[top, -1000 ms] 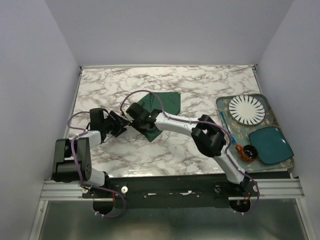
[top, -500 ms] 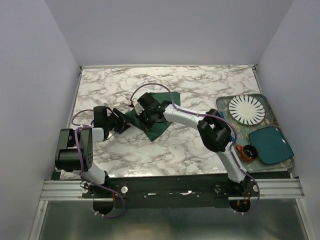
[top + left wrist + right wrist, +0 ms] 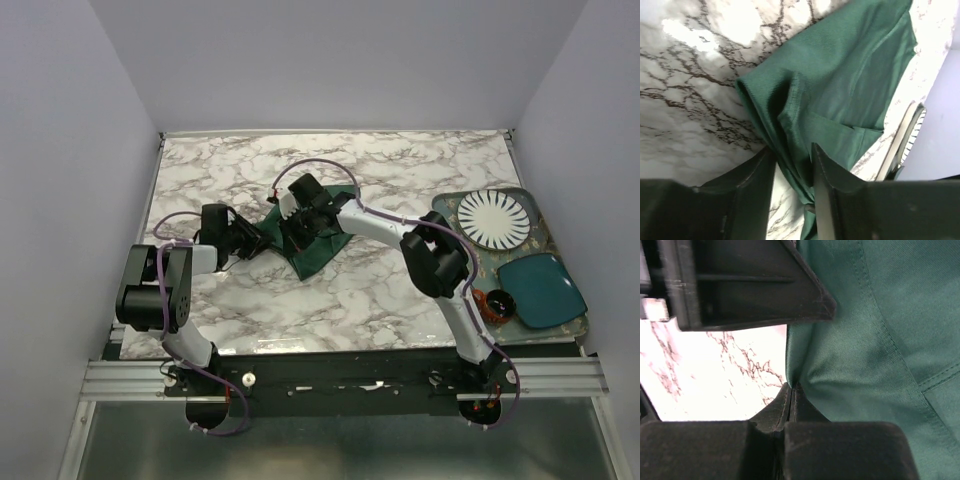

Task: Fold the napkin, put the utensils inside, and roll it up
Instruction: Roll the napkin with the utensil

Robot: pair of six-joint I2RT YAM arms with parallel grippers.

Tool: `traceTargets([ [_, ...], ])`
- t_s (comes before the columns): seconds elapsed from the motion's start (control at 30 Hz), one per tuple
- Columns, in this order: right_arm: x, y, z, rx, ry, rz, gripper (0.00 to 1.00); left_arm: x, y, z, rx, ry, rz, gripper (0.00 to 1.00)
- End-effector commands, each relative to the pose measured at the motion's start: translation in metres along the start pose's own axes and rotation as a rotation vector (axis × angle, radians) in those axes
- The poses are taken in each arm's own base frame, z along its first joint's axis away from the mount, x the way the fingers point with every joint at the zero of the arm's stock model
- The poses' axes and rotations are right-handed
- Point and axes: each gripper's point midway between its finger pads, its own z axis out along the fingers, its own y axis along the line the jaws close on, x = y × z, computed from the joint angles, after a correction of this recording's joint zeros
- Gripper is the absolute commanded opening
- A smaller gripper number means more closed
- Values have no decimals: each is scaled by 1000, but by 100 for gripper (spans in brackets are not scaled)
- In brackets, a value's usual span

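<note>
**Left gripper drawn nearer the tray, cloth bunched between it and the right**

Nearer the tray [image 3: 447,212] than a second ago: left gripper [image 3: 252,243], now up against the edge of the napkin [image 3: 320,252] farthest from the tray; right gripper [image 3: 297,230] about where it was, over the cloth's middle; napkin itself less flat than before, bunched and ridged on the marble table [image 3: 400,170], well left of the tray. Right gripper clenched, tips pressed together on a pinch of the napkin's edge; creases fanning out from that pinch. Left gripper's fingers [image 3: 757,175] parted either side of a raised fold; squeezing it or merely flanking it, cannot tell. On the tray: striped white plate [image 3: 493,220]; teal dish [image 3: 540,290].
</note>
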Motion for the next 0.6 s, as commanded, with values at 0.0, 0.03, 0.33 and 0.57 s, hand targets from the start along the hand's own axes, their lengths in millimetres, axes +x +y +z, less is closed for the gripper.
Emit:
traceTargets([
  [0.0,-5,10,-4,-54,-23,-17,1,-2,34,0,-165,-38,17,33],
  [0.03,-5,9,-5,-45,-22,-19,1,-4,32,-2,-161,-45,33,29],
  [0.33,0,-3,-20,107,-11,-47,17,-1,25,1,-147,-17,41,1],
  [0.57,-1,11,-25,223,-18,-133,57,0,26,0,-149,-18,32,0],
])
